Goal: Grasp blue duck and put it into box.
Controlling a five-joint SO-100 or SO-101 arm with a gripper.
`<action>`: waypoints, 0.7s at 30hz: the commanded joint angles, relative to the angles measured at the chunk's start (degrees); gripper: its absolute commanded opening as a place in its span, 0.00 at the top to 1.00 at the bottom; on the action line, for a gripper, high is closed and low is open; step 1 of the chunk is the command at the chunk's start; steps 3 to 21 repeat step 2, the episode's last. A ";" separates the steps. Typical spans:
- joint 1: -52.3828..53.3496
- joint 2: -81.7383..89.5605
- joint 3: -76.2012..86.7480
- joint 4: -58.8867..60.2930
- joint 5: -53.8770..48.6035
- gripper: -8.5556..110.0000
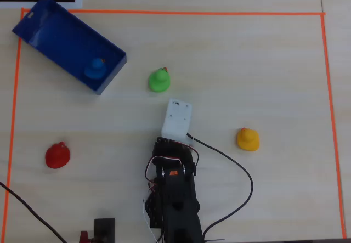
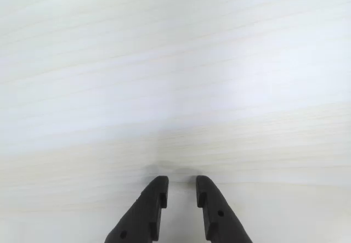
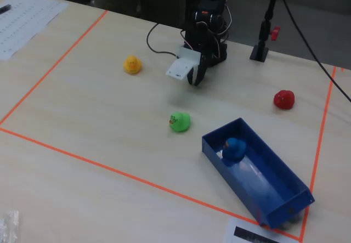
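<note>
Already blue duck [image 1: 96, 67] inside box [image 1: 52, 32]

Looks like a lab/test bench: pale wood table [image 1: 263, 73] w/ orange tape border [image 1: 219, 13], loose cables [image 1: 236, 166].

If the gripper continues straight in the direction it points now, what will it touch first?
Most likely the bare table. In the wrist view, the gripper points down at plain wood, no duck ahead; height is unclear.
</note>
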 commanded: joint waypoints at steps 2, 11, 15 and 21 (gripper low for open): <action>0.35 -0.44 -0.26 1.32 0.18 0.89; 0.35 -0.44 -0.26 1.32 0.18 0.89; 0.35 -0.44 -0.26 1.32 0.18 0.89; 0.35 -0.44 -0.26 1.32 0.18 0.89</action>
